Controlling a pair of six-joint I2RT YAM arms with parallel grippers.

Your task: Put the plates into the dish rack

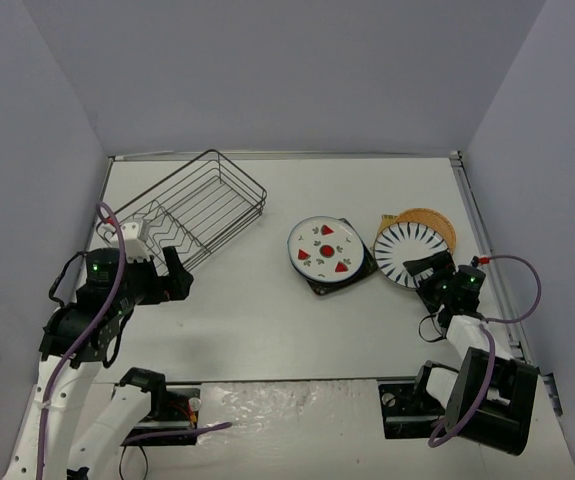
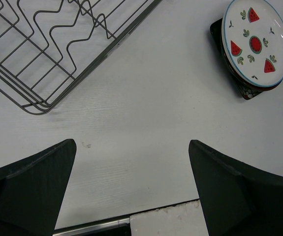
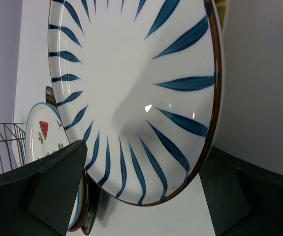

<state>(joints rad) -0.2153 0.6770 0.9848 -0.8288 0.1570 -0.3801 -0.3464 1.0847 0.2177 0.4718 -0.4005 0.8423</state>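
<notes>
The wire dish rack (image 1: 192, 210) stands at the back left and holds no plates; its corner shows in the left wrist view (image 2: 100, 55). The fruit-motif plate (image 1: 324, 247) lies on the dark square plate (image 1: 333, 283) at mid-table; a red-brown rim (image 3: 85, 204) shows between them. The striped plate (image 1: 408, 250) leans on the orange-tan plate (image 1: 429, 220) at the right. My right gripper (image 1: 425, 268) is open, its jaws either side of the striped plate's near rim (image 3: 146, 147). My left gripper (image 1: 175, 274) is open and empty, in front of the rack (image 2: 132, 142).
Grey walls close in the table on three sides. A metal strip and the table's white front edge (image 2: 166, 216) lie well below my left gripper, nearer the front. The bare table surface (image 1: 267, 320) lies between the two arms.
</notes>
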